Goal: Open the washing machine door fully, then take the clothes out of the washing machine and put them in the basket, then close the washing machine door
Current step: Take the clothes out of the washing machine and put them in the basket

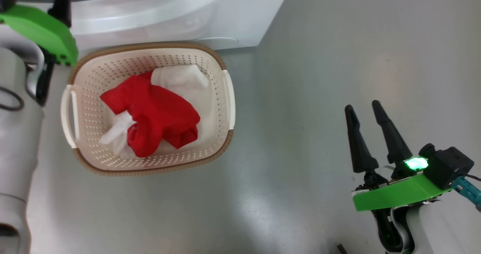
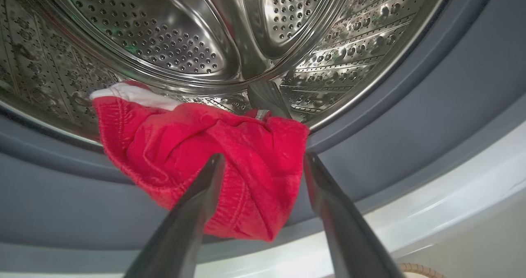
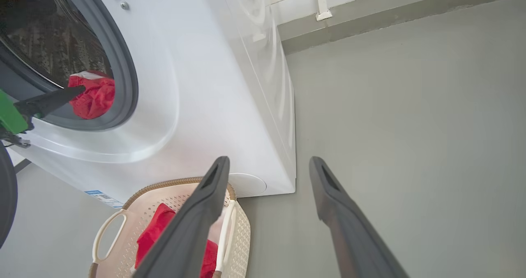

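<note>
Our left tool [image 2: 264,156] stands wide open at the washing machine [image 3: 197,84] mouth, fingers [image 2: 193,212] pointing at a red garment [image 2: 164,146] draped over the grey gasket [image 2: 61,204]. Our right tool [image 1: 362,105] hangs open above the floor [image 1: 300,96], and we see more clothes [image 1: 158,115] lying in the basket [image 1: 150,46].

Basket [image 1: 112,71] cream-white, dotted with holes, brown woven-look rim; clothes [image 1: 158,115] bright red with white patches; washing machine [image 3: 197,84] glossy white — drum [image 2: 185,35] shiny steel, perforated in rows, gasket [image 2: 431,117] grey — floor [image 1: 338,58] pale grey.
</note>
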{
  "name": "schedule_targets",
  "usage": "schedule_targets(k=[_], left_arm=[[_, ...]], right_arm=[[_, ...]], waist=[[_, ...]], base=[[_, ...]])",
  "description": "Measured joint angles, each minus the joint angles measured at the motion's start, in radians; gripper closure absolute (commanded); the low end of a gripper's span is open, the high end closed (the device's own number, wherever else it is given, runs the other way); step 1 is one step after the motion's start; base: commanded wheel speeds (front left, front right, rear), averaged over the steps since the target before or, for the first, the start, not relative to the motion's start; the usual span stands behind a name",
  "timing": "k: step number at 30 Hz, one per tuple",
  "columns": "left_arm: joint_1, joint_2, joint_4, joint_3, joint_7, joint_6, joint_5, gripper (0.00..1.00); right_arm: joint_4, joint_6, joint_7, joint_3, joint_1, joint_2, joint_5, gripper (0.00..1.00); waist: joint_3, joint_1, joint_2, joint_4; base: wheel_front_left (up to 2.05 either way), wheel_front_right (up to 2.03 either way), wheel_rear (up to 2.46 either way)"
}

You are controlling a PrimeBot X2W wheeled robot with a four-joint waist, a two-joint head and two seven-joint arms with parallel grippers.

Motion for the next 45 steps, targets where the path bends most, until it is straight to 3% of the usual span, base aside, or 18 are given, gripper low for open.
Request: schedule_targets(k=[11,25,26,27,28,30,32,41,45], left_arm=[[-0.115,0.048,0.169,-0.029,0.005,0.009,0.031,0.00],[-0.170,0.072,0.211,-0.048,0.031,0.009,0.030,0.00],[-0.172,0.073,0.211,-0.051,0.031,0.008,0.030,0.04],[-0.172,0.073,0.212,-0.053,0.031,0.008,0.029,0.42],[-0.172,0.074,0.214,-0.055,0.031,0.008,0.027,0.56],[-0.172,0.078,0.214,-0.057,0.031,0.008,0.024,0.82],[-0.175,0.083,0.216,-0.060,0.031,0.008,0.023,0.97],[-0.179,0.075,0.211,-0.058,0.012,0.007,-0.001,1.00],[-0.163,0.066,0.121,-0.022,0.007,0.008,-0.038,1.00]], right_arm=[[-0.009,0.000,0.000,0.045,-0.018,0.000,0.015,0.00],[-0.022,0.000,0.000,0.056,-0.021,0.000,0.025,0.00],[-0.023,0.000,0.000,0.056,-0.021,0.000,0.025,0.00],[-0.024,0.000,0.000,0.056,-0.021,0.000,0.026,0.00],[-0.024,0.000,0.000,0.056,-0.021,0.000,0.026,0.00],[-0.026,0.000,0.000,0.056,-0.021,0.000,0.028,0.00],[-0.026,0.000,0.000,0.056,-0.021,0.000,0.028,0.00],[-0.026,0.000,0.000,0.044,-0.021,0.000,0.028,0.00],[-0.025,0.000,0.000,0.032,-0.021,0.000,0.025,0.00]], waist=[[0.036,0.0000,0.0000,-0.055],[0.077,0.0000,0.0000,-0.097],[0.079,0.0000,0.0000,-0.099],[0.080,0.0000,0.0000,-0.101],[0.081,0.0000,0.0000,-0.102],[0.081,0.0001,0.0000,-0.105],[0.081,0.0000,-0.0001,-0.105],[0.074,0.0000,0.0000,-0.085],[0.062,0.0000,0.0000,-0.068]], base=[[0.00,0.00,0.00],[0.00,0.00,0.00],[0.00,0.00,0.00],[0.00,0.00,0.00],[0.00,0.00,0.00],[0.00,0.00,0.00],[0.00,0.00,0.00],[0.00,0.00,0.00],[0.00,0.00,0.00]])
